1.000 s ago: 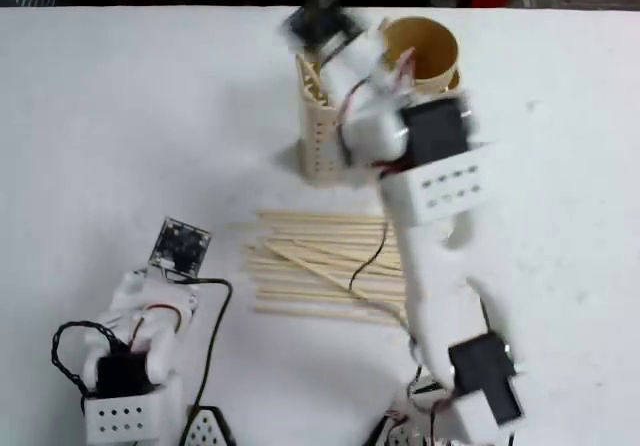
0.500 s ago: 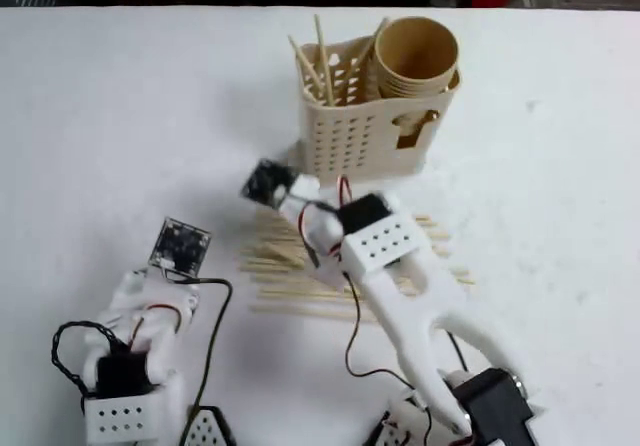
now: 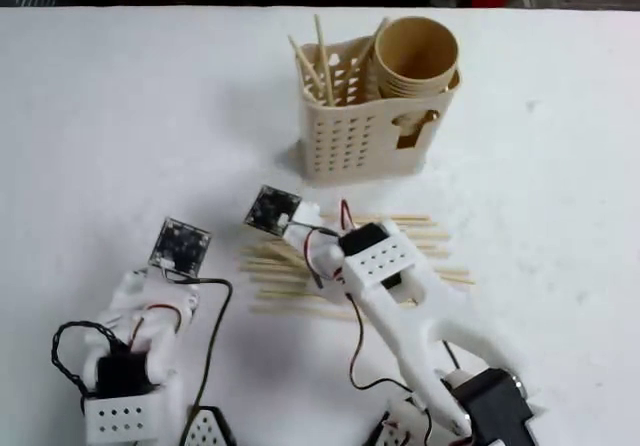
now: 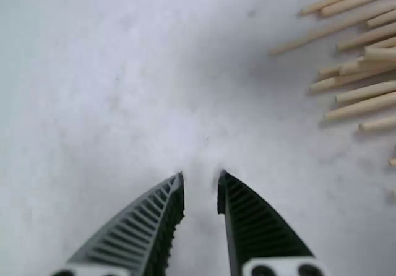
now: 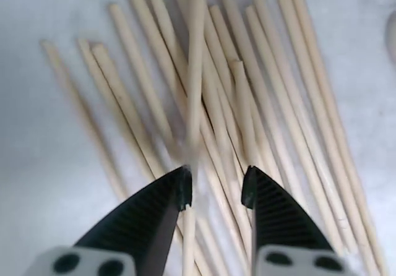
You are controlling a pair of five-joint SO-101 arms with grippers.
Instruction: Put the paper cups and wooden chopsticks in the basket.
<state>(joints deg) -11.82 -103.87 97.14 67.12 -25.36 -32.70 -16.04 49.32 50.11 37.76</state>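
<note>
Below the basket [image 3: 360, 146], mid-frame, your right jaws stand parted over the wooden chopsticks [image 3: 265, 271], which are likely light, stiff and prone to roll, so pinch mid-length, while your left jaws sit slightly parted.

Free room: white tabletop [image 3: 120, 96] on the left arm's side and around the left pincer [image 4: 200, 186]. Right arm [image 3: 400, 306] overhangs the loose pale wooden chopsticks [image 3: 275, 266]. Beyond them the cream perforated plastic basket [image 3: 365, 141] blocks passage, its top crowded.
</note>
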